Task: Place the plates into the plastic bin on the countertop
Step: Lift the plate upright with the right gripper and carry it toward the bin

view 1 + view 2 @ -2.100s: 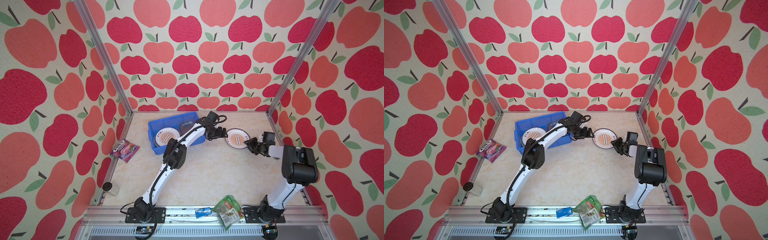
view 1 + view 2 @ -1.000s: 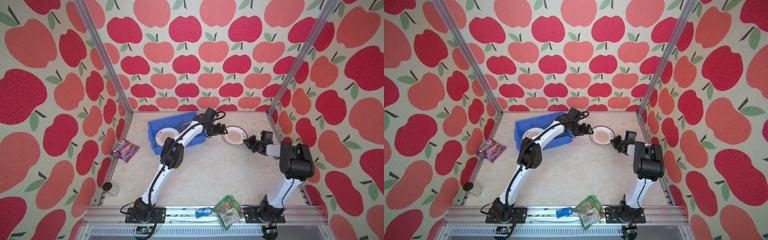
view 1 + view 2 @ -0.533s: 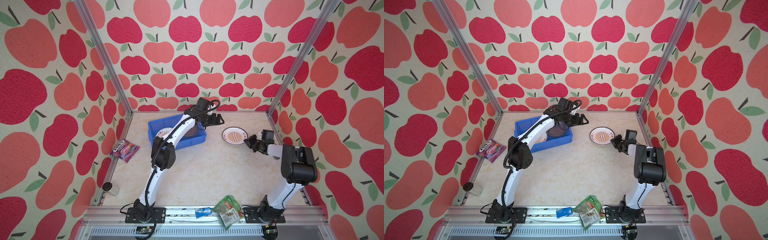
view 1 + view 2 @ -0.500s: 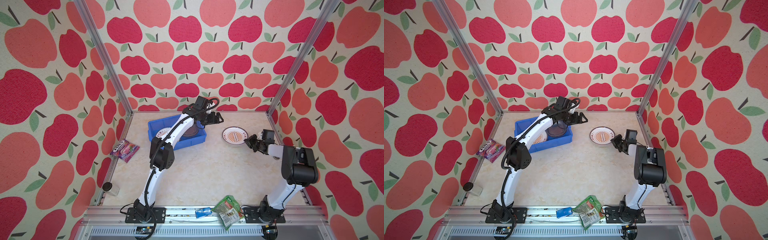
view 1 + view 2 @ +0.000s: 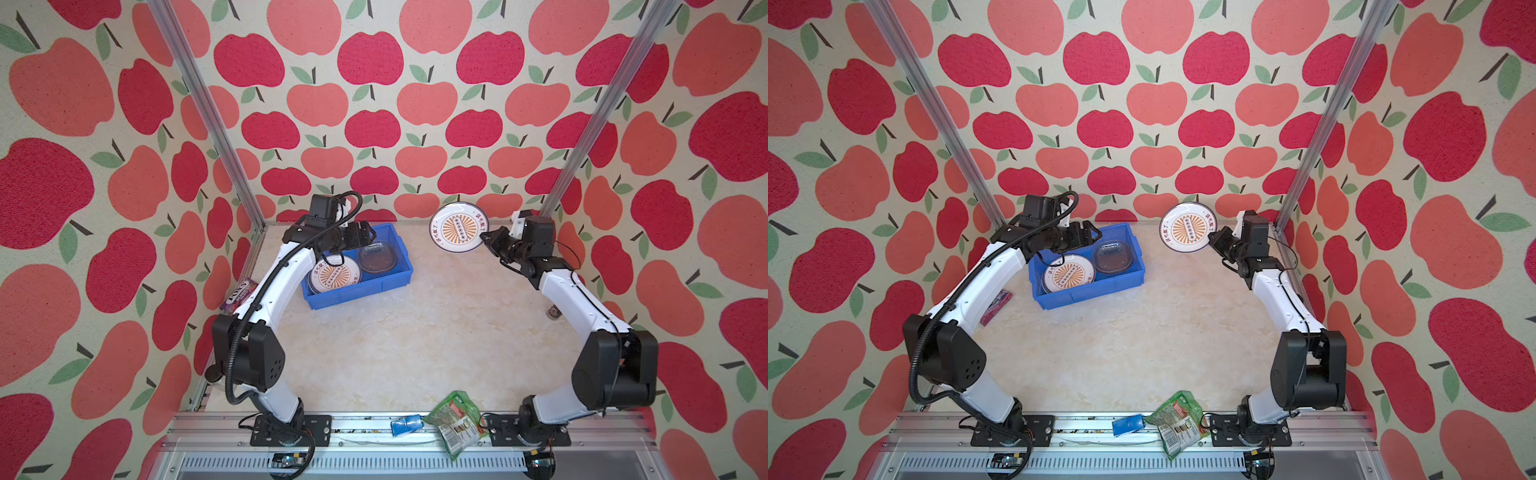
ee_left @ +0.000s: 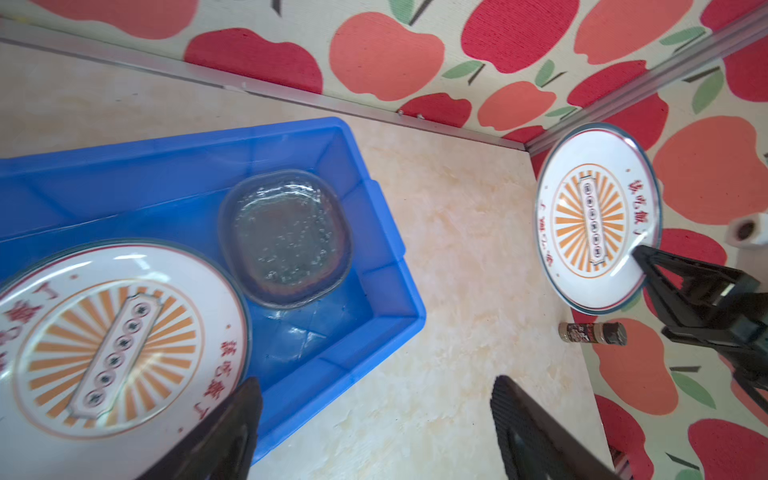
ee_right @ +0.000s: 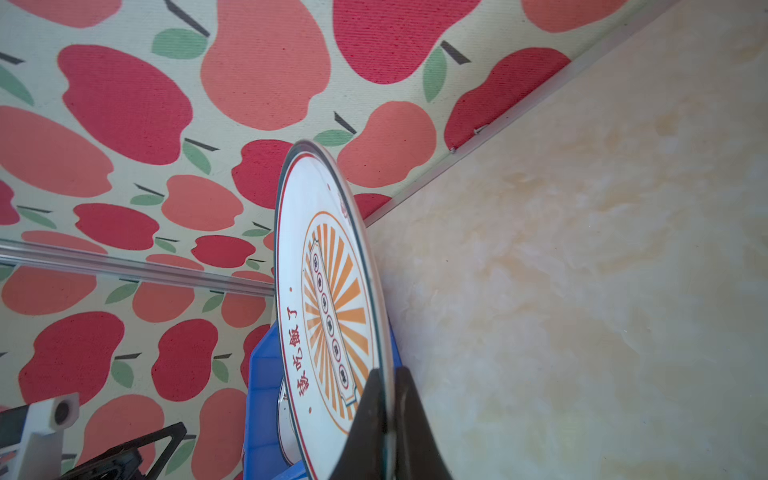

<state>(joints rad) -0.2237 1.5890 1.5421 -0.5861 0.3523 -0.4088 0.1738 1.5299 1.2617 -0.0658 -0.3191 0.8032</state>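
The blue plastic bin (image 5: 361, 291) (image 5: 1096, 291) sits at the back left of the countertop (image 5: 395, 340). In it lie a white plate with an orange sunburst (image 5: 334, 274) (image 6: 112, 340) and a smoky glass plate (image 5: 377, 258) (image 6: 286, 237). My left gripper (image 5: 368, 235) (image 6: 374, 386) hangs open and empty over the bin's back edge. My right gripper (image 5: 484, 237) (image 7: 386, 374) is shut on the rim of another sunburst plate (image 5: 459, 227) (image 5: 1188, 227) (image 7: 328, 291). That plate is held in the air, tilted nearly on edge, to the right of the bin.
A green snack bag (image 5: 455, 419) and a small blue item (image 5: 405, 426) lie on the front rail. A purple candy packet (image 5: 239, 293) lies by the left wall. A small dark jar (image 5: 552, 311) (image 6: 592, 332) lies by the right wall under my right arm.
My left gripper has drawn back leftward from beside the sunburst plate to over the bin. My right gripper has lifted that plate higher and toward the back wall.
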